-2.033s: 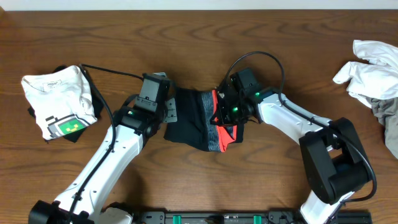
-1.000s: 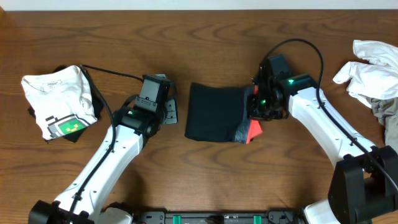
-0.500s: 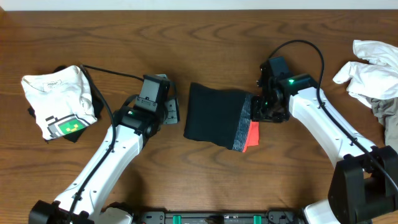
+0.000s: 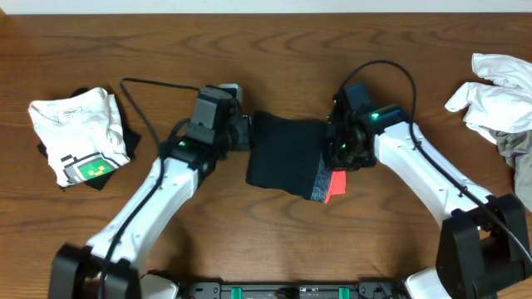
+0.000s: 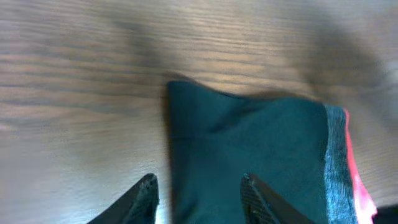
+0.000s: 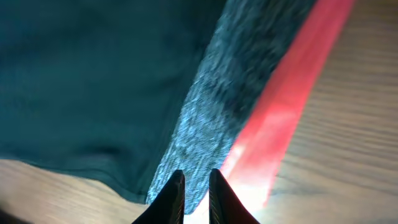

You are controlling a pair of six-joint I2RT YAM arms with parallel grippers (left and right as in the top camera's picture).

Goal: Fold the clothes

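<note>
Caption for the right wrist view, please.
Right claw at the grey-and-red waistband of folded black trousers on a wooden table.

1 folded white T-shirt (image 4: 73, 137) with green print is laid at the table's (image 4: 274, 50) left; 1 crumpled white cloth (image 4: 495, 95) is heaped at its right edge.

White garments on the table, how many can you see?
2. A folded white T-shirt with a green print lies at the left end; a crumpled white garment sits at the right edge. Others may be hidden beneath that pile.
</note>
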